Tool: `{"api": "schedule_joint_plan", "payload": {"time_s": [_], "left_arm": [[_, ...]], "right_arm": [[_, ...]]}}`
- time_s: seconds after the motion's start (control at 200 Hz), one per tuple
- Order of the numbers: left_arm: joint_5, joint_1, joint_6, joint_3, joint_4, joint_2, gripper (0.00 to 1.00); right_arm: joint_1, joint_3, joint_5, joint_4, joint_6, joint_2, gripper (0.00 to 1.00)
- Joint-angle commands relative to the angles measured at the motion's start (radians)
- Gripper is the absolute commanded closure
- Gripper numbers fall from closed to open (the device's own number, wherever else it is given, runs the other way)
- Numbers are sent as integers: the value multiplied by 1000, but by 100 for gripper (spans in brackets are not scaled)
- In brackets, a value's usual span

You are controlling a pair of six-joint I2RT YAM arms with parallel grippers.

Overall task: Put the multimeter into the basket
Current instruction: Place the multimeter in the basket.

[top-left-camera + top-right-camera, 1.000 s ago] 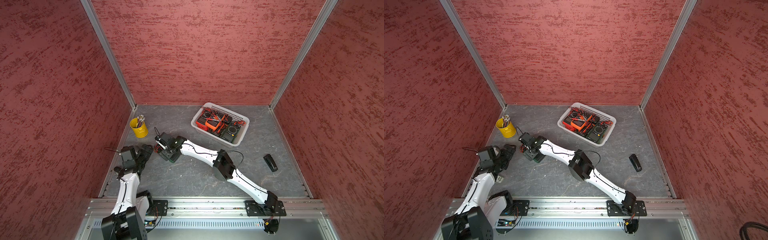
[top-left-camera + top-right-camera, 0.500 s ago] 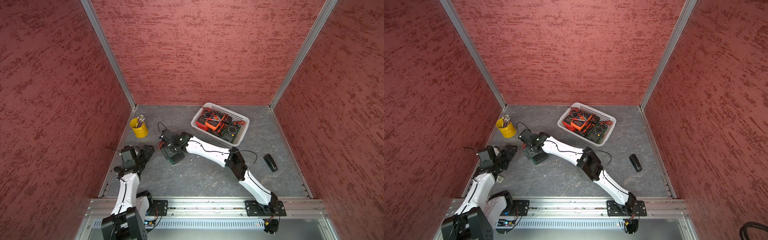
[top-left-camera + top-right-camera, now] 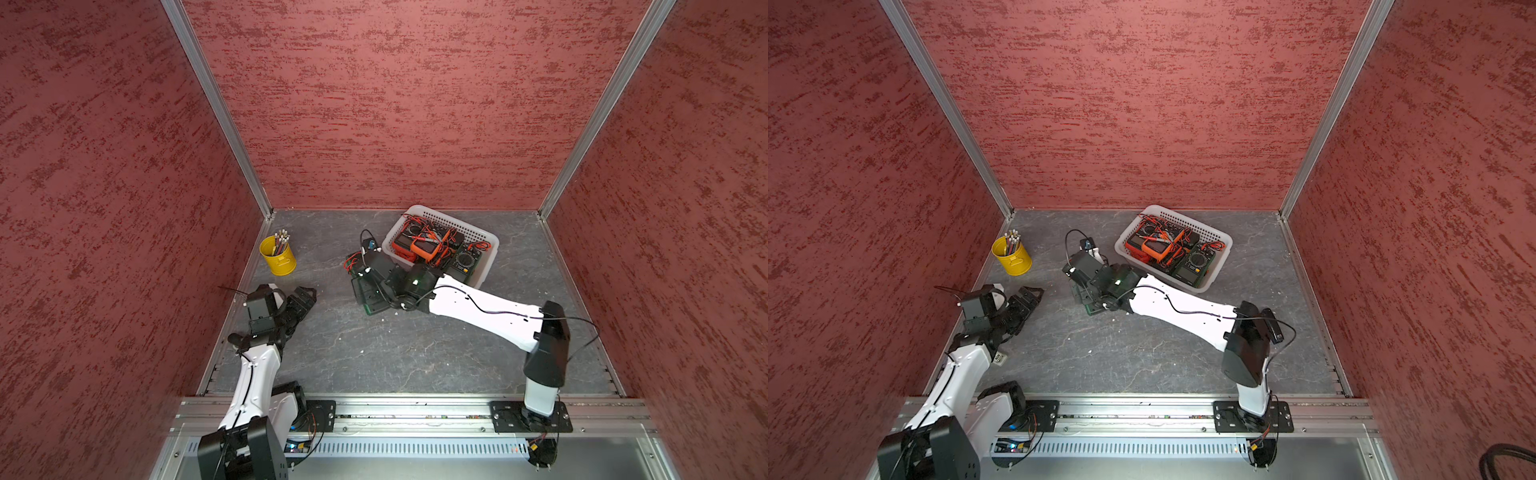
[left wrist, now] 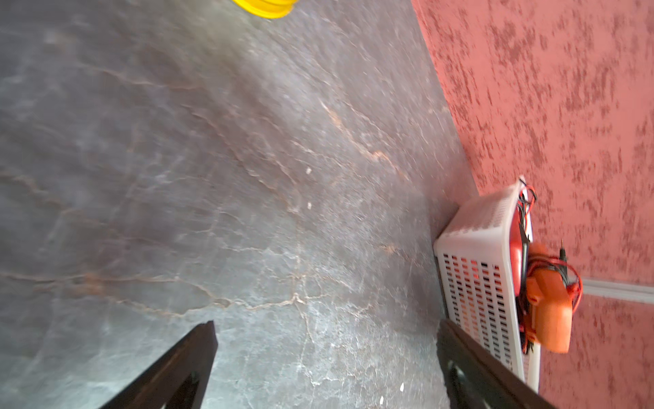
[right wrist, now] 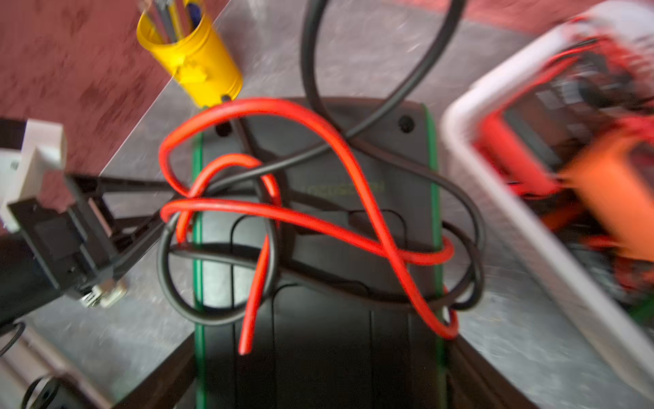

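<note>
Right gripper is clamped on the multimeter, jaws on its green-edged long sides, red and black leads tangled on top. It lies back-up, long axis running front to back, far end aimed at the surface's back edge, just beside the basket, not inside yet. Grab's done; clearing the rim and letting go remain. Left gripper gapes empty near the left edge.

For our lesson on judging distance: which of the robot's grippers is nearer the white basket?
Right. The right gripper holds a multimeter just beside the basket; the left gripper is far off near the yellow cup.
</note>
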Motion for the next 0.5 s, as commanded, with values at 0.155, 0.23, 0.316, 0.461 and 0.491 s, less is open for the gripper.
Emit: {"api": "schedule_joint_plan", "payload": {"time_s": [0.155, 0.23, 0.316, 0.461, 0.491], "left_arm": [[-91, -167, 84, 104, -20, -14, 0], [-99, -198, 90, 114, -15, -12, 0], [-103, -225, 91, 115, 8, -5, 0], [-108, -258, 88, 131, 32, 39, 0], [-106, -264, 88, 136, 34, 48, 0]], "right_arm": [[-159, -215, 184, 42, 128, -243, 73], [-211, -270, 184, 46, 148, -298, 72], [-271, -325, 185, 45, 164, -352, 71], [-353, -382, 187, 35, 179, -432, 70], [-366, -391, 187, 35, 179, -441, 70]]}}
